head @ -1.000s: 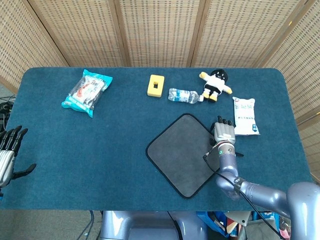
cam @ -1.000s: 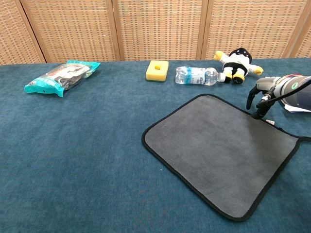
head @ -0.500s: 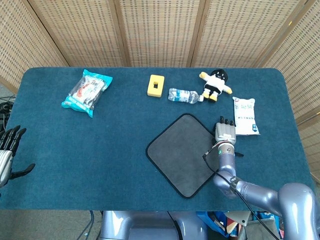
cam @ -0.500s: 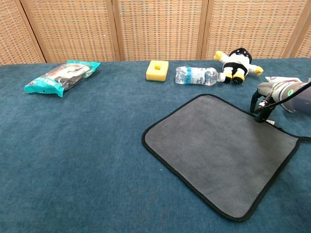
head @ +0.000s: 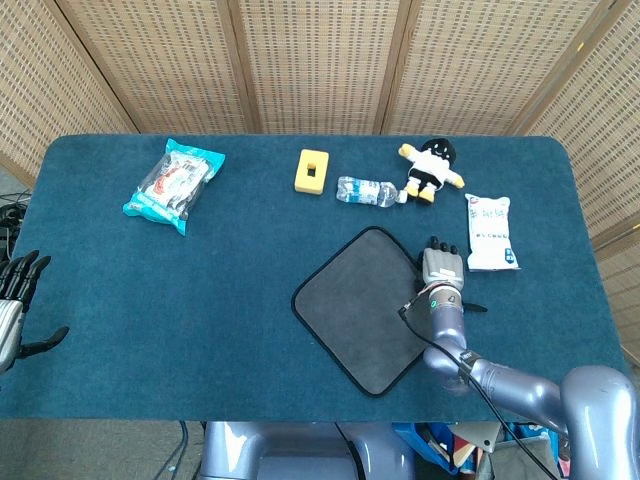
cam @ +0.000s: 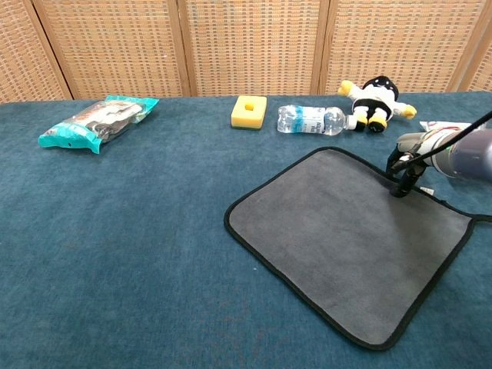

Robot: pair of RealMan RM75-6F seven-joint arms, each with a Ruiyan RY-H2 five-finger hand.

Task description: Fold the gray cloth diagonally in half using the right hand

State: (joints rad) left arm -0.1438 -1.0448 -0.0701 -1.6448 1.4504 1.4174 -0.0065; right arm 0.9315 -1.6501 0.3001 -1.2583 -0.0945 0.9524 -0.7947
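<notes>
The gray cloth with a black hem lies flat on the blue table, turned like a diamond in the head view. In the chest view the cloth fills the lower right. My right hand is at the middle of the cloth's far right edge. Seen from the chest, that hand points its dark fingertips down onto the cloth just inside the hem, and no part of the cloth is lifted. My left hand hangs off the table's left edge, fingers spread, holding nothing.
Along the back stand a teal snack bag, a yellow block, a lying water bottle and a black-and-yellow plush toy. A white packet lies just right of my right hand.
My right hand has shifted a little to the left, from just outside the hem to fingertips on the cloth. The cloth and the left hand have not moved.
</notes>
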